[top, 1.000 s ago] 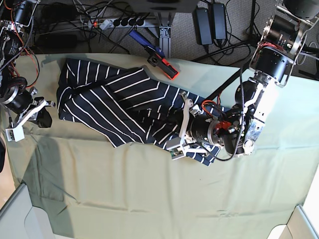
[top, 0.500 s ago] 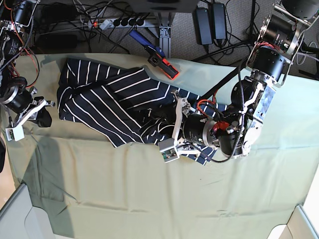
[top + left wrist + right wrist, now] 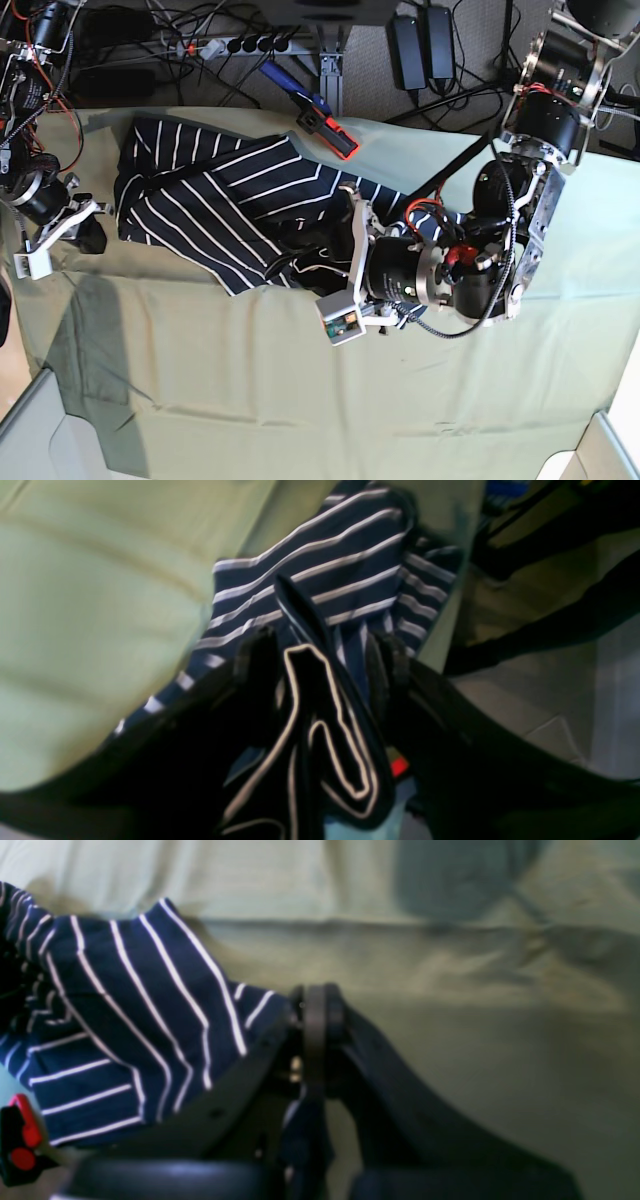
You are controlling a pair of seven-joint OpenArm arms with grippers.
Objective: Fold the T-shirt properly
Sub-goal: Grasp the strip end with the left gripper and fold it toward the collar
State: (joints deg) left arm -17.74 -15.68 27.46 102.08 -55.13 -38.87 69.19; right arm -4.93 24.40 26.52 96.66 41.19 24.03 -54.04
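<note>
Item: T-shirt (image 3: 215,200), dark navy with thin white stripes. Lies crumpled and partly doubled over on the far-left part of the tabletop (image 3: 300,400), which is draped in a pale green cloth (image 3: 250,380). Its right-hand end is bunched under the left arm.

Left gripper (image 3: 320,655): jaws spread, with a fold of striped fabric standing between them in the wrist view. The fabric appears loose rather than clamped, though blur prevents certainty about contact.

Right gripper (image 3: 316,1012): pressed together at the left edge of the shirt. A strip of dark fabric lies on the table below the jaws in its wrist view; it is not pinched.

Other: a blue-and-red tool (image 3: 312,113) at the far edge of the tabletop, just beyond the shirt.

Risks, as judged:
- The fold between the spread left jaws may snag on a finger as the arm lifts away, dragging the bunched end and undoing any crease.
- The bunched fabric under the left arm may be pulled askew, leaving an uneven, lumpy fold.
- The green cloth could be caught along with the shirt on a low grasp, wrinkling the surface.

Writing and labels: none legible in any view; wrist views are blurred.
</note>
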